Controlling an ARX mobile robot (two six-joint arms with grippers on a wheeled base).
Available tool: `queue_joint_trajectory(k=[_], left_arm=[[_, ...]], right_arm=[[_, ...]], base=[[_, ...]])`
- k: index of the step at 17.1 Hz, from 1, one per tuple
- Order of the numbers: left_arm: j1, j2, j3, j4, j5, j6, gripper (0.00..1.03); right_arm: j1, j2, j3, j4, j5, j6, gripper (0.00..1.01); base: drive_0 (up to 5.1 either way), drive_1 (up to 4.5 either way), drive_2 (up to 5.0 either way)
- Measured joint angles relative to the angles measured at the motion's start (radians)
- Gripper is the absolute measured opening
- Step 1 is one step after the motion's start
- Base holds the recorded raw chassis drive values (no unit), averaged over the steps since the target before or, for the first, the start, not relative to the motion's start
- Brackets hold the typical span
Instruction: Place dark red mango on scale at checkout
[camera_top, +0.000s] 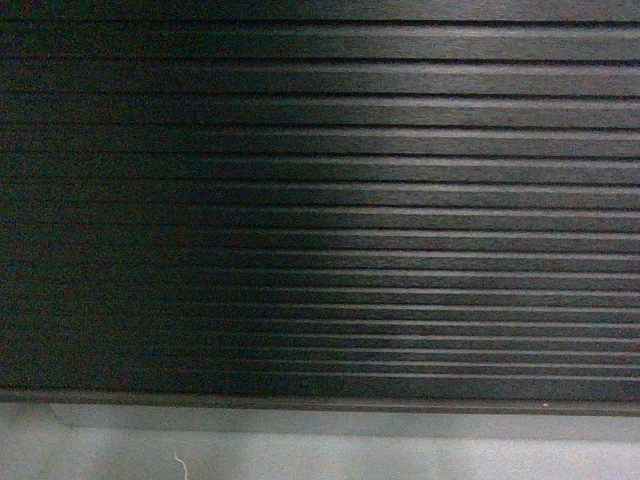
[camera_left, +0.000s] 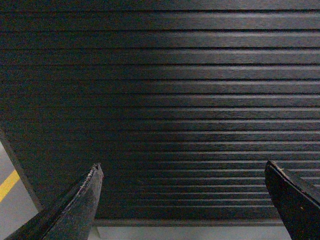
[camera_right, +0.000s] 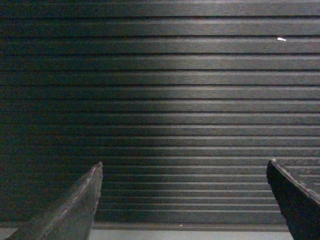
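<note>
The checkout (camera_top: 330, 200) fills the head view as a dark front of horizontal ribbed slats; only this front shows, not its top. The dark red mango and the scale are out of view. My left gripper (camera_left: 183, 169) is open, its two dark fingers wide apart with nothing between them, facing the checkout's slats (camera_left: 165, 100). My right gripper (camera_right: 184, 167) is open as well and holds nothing, pointing at the same slatted front (camera_right: 165, 100). Neither gripper shows in the head view.
A grey plinth (camera_top: 330, 422) runs along the foot of the counter, with pale grey floor (camera_top: 300, 460) below it. In the left wrist view the counter's left end (camera_left: 20, 170) shows, with floor and a yellow line (camera_left: 8, 184) beyond it.
</note>
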Motion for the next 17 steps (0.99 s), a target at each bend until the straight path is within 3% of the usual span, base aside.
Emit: queue_joint_trajectory(k=[17], left_arm=[[0.0, 0.0, 0.0, -0.005, 0.0, 0.0, 0.98]], right_arm=[[0.0, 0.0, 0.0, -0.003, 0.0, 0.0, 0.98]], base=[[0.0, 0.0, 0.0]])
